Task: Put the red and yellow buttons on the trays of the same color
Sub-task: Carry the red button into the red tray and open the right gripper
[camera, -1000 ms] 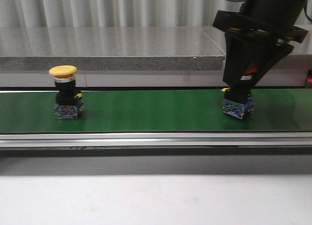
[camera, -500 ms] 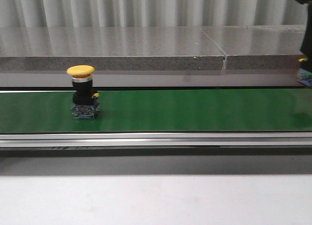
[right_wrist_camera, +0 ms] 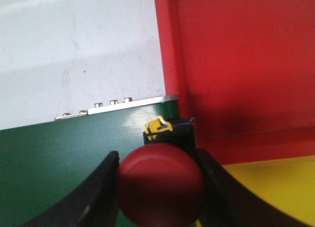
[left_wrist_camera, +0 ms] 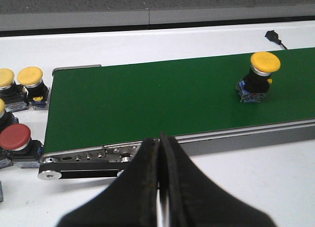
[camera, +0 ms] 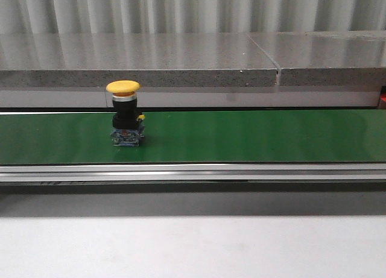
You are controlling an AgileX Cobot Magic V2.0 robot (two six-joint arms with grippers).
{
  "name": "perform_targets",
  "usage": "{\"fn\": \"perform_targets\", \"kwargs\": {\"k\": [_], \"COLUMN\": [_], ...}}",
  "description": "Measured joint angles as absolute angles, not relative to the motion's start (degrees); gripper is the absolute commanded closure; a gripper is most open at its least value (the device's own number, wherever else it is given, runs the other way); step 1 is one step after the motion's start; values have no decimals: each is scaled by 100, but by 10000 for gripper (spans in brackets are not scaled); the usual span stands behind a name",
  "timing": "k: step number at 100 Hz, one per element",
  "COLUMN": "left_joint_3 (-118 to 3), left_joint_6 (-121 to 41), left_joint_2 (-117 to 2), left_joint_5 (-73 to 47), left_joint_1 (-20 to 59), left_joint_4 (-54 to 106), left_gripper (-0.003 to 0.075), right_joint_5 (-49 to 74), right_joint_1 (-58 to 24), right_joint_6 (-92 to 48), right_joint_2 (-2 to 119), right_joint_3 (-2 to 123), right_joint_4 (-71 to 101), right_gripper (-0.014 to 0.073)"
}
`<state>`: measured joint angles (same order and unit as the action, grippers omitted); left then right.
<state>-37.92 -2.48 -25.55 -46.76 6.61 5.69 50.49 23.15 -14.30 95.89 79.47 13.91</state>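
Observation:
A yellow button (camera: 123, 120) (left_wrist_camera: 259, 81) with a black body stands upright on the green belt (camera: 241, 136), left of centre in the front view. My right gripper (right_wrist_camera: 158, 185) is shut on a red button (right_wrist_camera: 160, 183) and holds it over the belt's end, beside the red tray (right_wrist_camera: 236, 59) and the yellow tray (right_wrist_camera: 275, 182). My left gripper (left_wrist_camera: 159, 180) is shut and empty, above the white table near the belt's other end. Neither gripper shows in the front view.
In the left wrist view, loose yellow buttons (left_wrist_camera: 30, 81) and a red button (left_wrist_camera: 15, 141) lie on the white table (left_wrist_camera: 256, 182) beyond the belt's end roller. A grey stone ledge (camera: 139, 61) runs behind the belt.
The right arm has lifted the red button off the belt and left the front view to the right. The yellow button has ridden rightward along the belt.

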Motion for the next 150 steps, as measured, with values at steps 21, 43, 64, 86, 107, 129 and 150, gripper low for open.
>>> {"fn": "perform_targets", "kwargs": {"k": [21, 43, 64, 86, 107, 129, 150], "left_joint_3": [-3792, -3792, -3792, -3792, -3792, -3792, -3792], "left_joint_6": [-248, -248, -248, -248, -248, -248, -248], "left_joint_2": [-2555, -2555, -2555, -2555, -2555, -2555, -2555], "left_joint_5": [-4676, -4676, -4676, -4676, -4676, -4676, -4676], "left_joint_1": [661, 661, 661, 661, 661, 661, 661], "left_joint_4": [569, 569, 569, 569, 569, 569, 569], "left_gripper": [741, 741, 741, 741, 741, 741, 741], "right_joint_5": [5300, 5447, 5300, 5115, 5089, 5089, 5258], "right_joint_1": [2592, 2644, 2644, 2644, 2644, 2644, 2644], "right_joint_6": [-1430, -1693, -1887, -1943, -1988, -2016, -2043], "right_joint_2": [10179, 10947, 11556, 11972, 12039, 11962, 11393], "right_joint_3": [8690, 9471, 9640, 9640, 9657, 9657, 9657], "right_joint_4": [1391, 1391, 1391, 1414, 1535, 1547, 1619], "right_gripper": [526, 526, 526, 501, 127, 145, 225]}}
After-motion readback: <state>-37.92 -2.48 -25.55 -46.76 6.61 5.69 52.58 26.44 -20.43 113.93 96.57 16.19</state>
